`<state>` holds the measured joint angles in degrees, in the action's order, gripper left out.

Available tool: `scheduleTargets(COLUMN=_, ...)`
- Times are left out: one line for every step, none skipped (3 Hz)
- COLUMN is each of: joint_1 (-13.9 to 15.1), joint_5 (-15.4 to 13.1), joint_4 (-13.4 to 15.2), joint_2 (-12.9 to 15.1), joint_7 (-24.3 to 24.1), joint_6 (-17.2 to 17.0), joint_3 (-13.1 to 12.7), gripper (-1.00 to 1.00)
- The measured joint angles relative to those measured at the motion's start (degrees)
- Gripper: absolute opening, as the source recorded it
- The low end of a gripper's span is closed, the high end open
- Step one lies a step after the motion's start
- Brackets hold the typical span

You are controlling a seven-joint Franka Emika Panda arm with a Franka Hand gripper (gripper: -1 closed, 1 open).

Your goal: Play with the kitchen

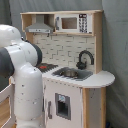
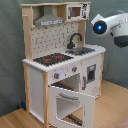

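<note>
The kitchen [image 1: 75,75] [image 2: 60,65] is a tall white and light-wood toy unit, seen in both exterior views. It has a black-red stovetop [image 2: 52,59], a sink [image 1: 72,74] with a black faucet [image 1: 85,57], a grey hood [image 2: 49,21] and a small microwave [image 1: 75,22]. Its windowed oven door [image 2: 72,102] hangs open, swung out toward the front. My white arm [image 1: 22,75] fills the first exterior view's left, in front of the stove side. In the second exterior view, an arm link with a blue light [image 2: 111,26] hovers above the sink end. No fingers show in either view.
Grey curtains [image 2: 10,50] hang behind the kitchen. The floor [image 2: 110,107] is light wood. A dark-panelled lower door [image 1: 62,106] sits under the sink.
</note>
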<state>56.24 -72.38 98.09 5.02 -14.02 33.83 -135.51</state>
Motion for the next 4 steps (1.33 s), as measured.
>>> scheduleTargets(joint_1=0.04, joint_5=-4.32, joint_4=0.0, joint_2=-2.9, joint_7=2.7, joint_6=-0.84, joint_3=0.13, gripper=1.0)
scheduleTargets(joint_1=0.06, joint_5=-8.76, joint_4=0.01, joint_2=-5.63, joint_7=5.82, joint_6=-1.17, joint_3=0.4, gripper=1.0)
scheduleTargets(joint_1=0.07, joint_5=-13.07, joint_4=0.03, joint_2=-8.11, joint_7=8.97, joint_6=-1.16, joint_3=0.7, gripper=1.0)
scheduleTargets(joint_1=0.12, joint_5=-16.9, joint_4=0.27, joint_2=-10.53, joint_7=12.35, joint_6=0.08, joint_3=1.19, gripper=1.0)
